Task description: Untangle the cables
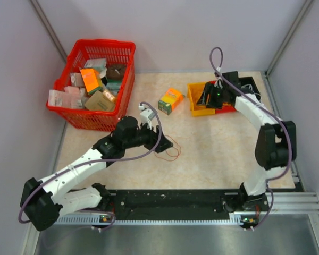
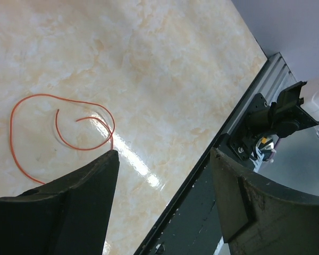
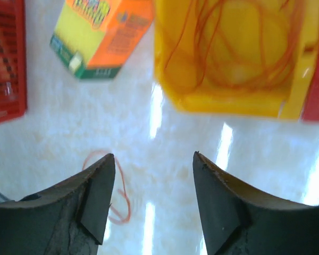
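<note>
Cables: one loose orange-red cable (image 2: 62, 127) lies flat on the bench (image 2: 165, 58), curled in an open loop. A tangle of orange strands (image 3: 239, 50) sits in the yellow bin (image 3: 228, 103), the leftmost of three joined bins.

Loose cable vs left jaws: in the left wrist view the loop lies ahead of the tips and off to the left. One strand runs down to the left fingertip (image 2: 110, 158), and none crosses the gap. The loop is broader than deep, with its long axis roughly across the jaw line. Left jaws are spread and hold nothing.

Right jaws: also spread and empty, poised just short of the bin's near wall, with the tangle ahead and slightly right. The loose cable shows low in that view, well apart from the bin.

Judgement: the left arm is much nearer the bench cable and needs a shift toward its left. The right arm is nearer the bin.

Beyond: orange-yellow box (image 3: 103, 37), red basket (image 1: 103, 43).
</note>
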You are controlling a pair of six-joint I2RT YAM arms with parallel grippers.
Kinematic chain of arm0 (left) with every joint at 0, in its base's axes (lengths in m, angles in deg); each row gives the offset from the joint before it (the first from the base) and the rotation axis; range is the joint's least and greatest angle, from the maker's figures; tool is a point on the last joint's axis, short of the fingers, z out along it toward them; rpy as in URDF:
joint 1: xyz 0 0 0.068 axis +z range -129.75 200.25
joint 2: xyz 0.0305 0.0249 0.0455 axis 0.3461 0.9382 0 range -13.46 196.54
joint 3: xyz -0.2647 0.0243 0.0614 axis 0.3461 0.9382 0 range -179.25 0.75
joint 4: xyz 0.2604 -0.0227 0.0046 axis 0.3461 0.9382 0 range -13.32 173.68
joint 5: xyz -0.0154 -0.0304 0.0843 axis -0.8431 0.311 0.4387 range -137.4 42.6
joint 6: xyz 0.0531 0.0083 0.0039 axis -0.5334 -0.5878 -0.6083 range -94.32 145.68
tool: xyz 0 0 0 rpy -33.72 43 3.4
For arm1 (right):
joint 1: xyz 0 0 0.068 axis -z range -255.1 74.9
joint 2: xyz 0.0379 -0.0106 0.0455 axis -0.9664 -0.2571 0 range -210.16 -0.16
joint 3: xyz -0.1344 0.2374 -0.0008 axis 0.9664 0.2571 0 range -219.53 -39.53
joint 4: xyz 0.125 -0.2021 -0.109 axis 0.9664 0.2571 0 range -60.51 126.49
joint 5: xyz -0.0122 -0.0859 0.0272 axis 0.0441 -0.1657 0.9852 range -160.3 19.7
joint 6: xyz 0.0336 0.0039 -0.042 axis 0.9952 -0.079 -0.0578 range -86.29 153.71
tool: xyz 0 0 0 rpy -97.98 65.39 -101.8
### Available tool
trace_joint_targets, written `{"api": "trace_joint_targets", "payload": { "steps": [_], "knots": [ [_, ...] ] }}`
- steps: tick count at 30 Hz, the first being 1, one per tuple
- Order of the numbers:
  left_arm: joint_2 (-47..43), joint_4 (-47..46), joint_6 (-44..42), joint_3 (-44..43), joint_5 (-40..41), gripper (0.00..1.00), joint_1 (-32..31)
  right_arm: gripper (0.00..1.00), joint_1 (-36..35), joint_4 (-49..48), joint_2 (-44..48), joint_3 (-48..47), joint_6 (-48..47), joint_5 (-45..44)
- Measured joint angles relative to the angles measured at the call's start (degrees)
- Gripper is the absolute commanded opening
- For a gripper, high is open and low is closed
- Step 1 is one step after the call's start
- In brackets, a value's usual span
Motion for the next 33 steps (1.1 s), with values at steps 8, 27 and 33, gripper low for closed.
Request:
{"api": "trace_joint_targets", "payload": {
  "steps": [8, 27, 33],
  "knots": [
    [-6.84, -0.87, 1.64, 2.67, 2.97, 0.73, 0.0, 0.77, -20.87, -1.81, 17.27, 18.82, -5.2, -3.54],
    [-28.33, 1.18, 4.11, 7.78, 12.04, 0.73, 0.0, 0.99, -34.42, -2.49, 0.79, 17.75, -14.38, -8.98],
    [-28.09, 2.69, 4.11, 7.78, 12.48, 0.73, 0.0, 0.99, -38.27, -0.31, -1.27, 14.69, -13.9, -12.0]
  ]
}}
